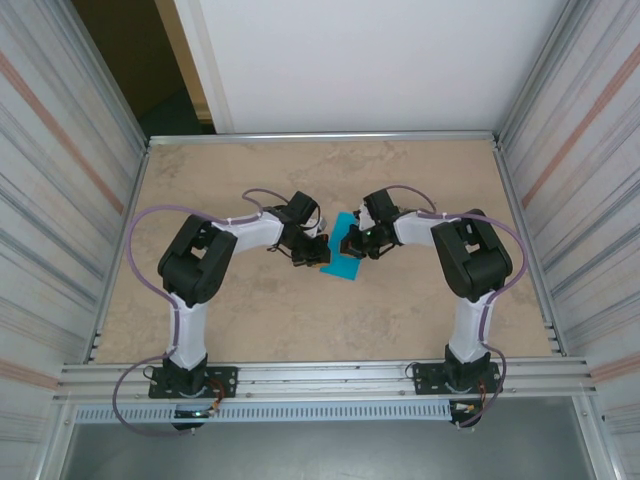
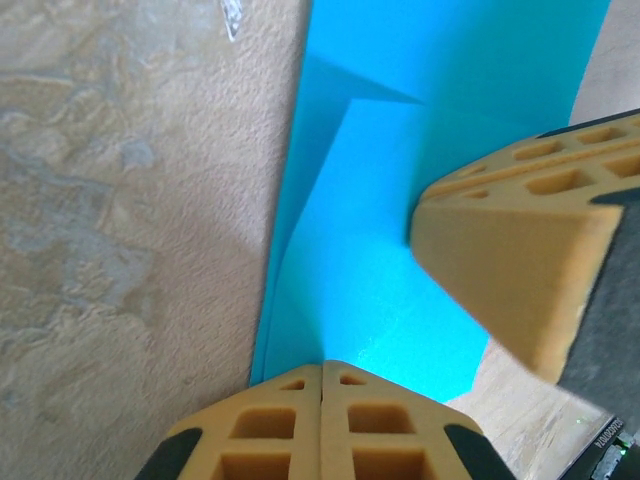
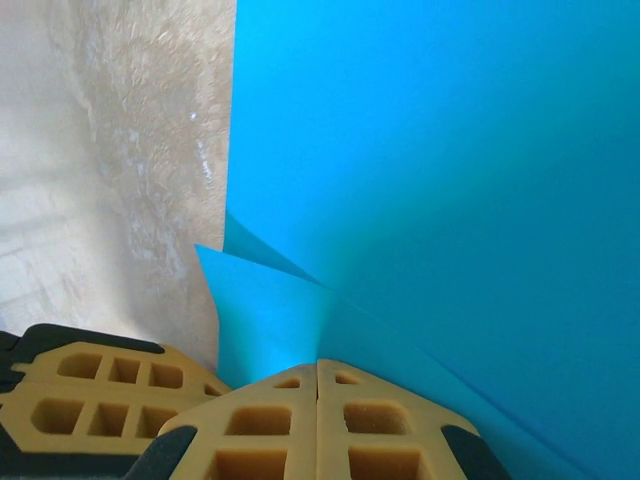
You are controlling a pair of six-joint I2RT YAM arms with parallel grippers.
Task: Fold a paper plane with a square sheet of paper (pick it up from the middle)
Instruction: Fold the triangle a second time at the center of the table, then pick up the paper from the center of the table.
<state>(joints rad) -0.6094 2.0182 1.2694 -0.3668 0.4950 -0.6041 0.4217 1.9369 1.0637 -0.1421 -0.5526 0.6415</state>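
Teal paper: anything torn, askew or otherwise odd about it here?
No tear visible. The teal paper sits pinched between left gripper and right gripper; one small folded flap juts out beside the right jaws, looking slightly uneven.

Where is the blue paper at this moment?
In the top view, the paper lies mid-table, between the left gripper and the right gripper, with both shut tips on it.

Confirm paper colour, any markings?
Plain teal-blue paper, unmarked; clearest in the right wrist view.
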